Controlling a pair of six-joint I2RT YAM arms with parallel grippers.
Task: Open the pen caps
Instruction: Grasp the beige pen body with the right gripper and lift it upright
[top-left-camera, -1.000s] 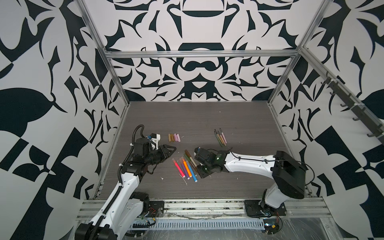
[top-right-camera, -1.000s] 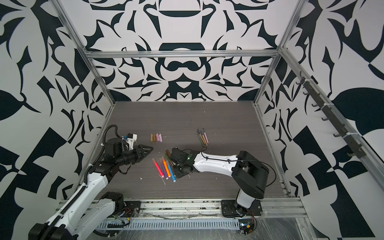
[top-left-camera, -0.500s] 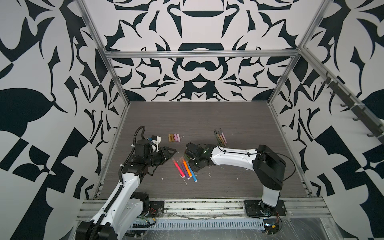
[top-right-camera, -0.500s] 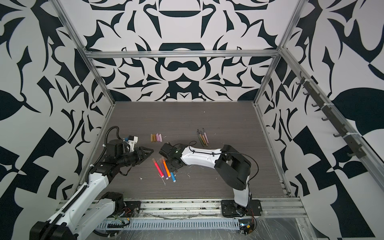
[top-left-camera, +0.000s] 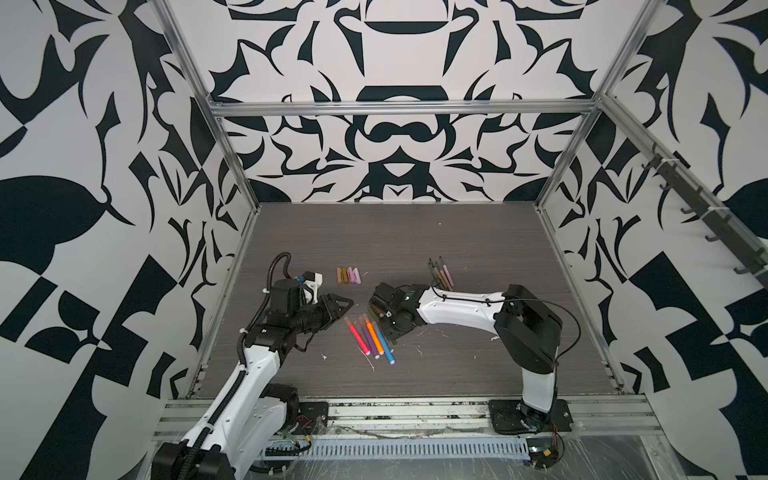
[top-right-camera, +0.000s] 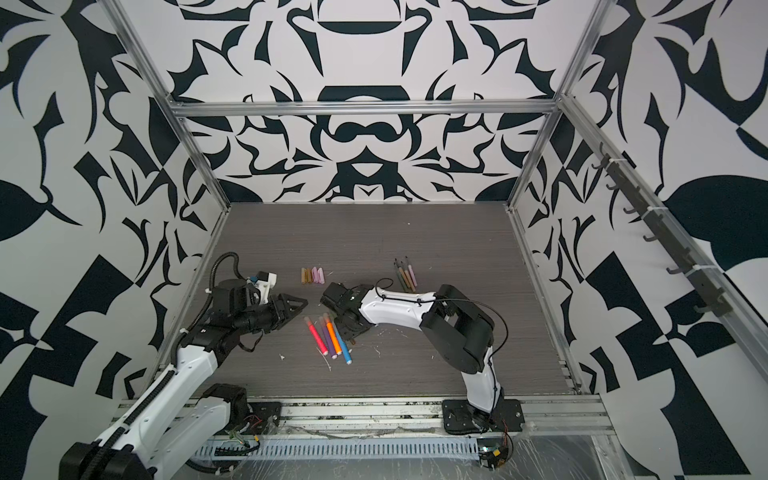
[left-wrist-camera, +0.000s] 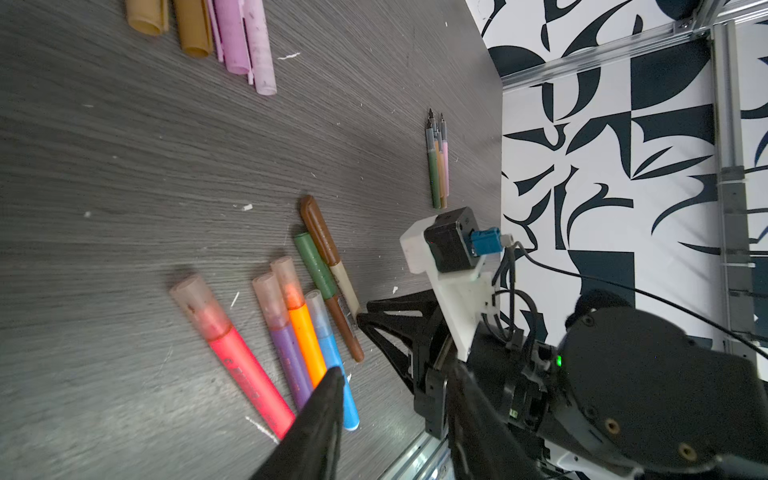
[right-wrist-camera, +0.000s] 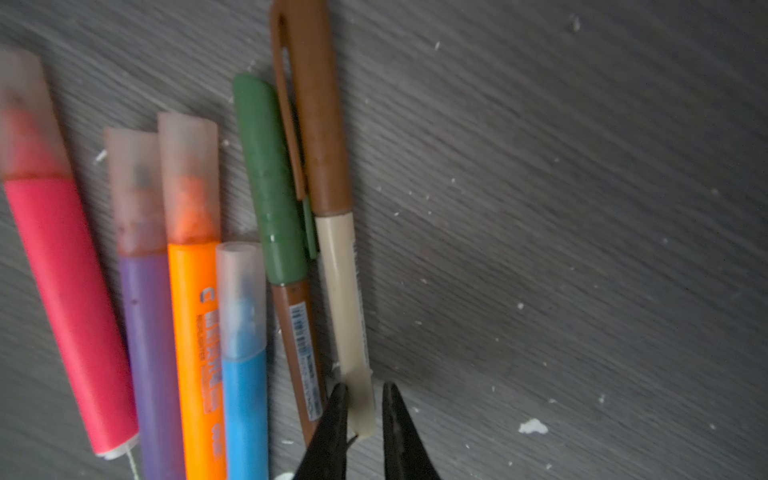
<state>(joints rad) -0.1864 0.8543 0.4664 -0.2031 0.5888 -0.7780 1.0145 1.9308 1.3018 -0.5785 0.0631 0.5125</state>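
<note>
- The right gripper (right-wrist-camera: 366, 386) stands with its jaws narrowly parted astride the tail of the tan pen (right-wrist-camera: 338, 291). One finger (right-wrist-camera: 332, 415) touches the barrel, and a sliver of gap shows at the other.
- That pen's brown cap (right-wrist-camera: 320, 124) is on.
- Touching it alongside lies the brown pen (right-wrist-camera: 299, 353), which wears a green cap (right-wrist-camera: 270, 178). The touching finger sits wedged between the two barrels.
- Next over, four thick markers (right-wrist-camera: 191, 332) lie side by side with their translucent caps (right-wrist-camera: 189, 174) on.
- The left gripper (top-left-camera: 345, 305) hovers spread and empty near the markers' capped ends.
- Farther back on the table (top-left-camera: 415, 232) is a row of loose caps (top-left-camera: 348, 275). Well apart from it lie the bare thin pens (top-left-camera: 440, 274).
- Since a second ago the right arm's elbow has swung inward and its wrist has shifted toward the left gripper. The left gripper and the pens lie as before.
</note>
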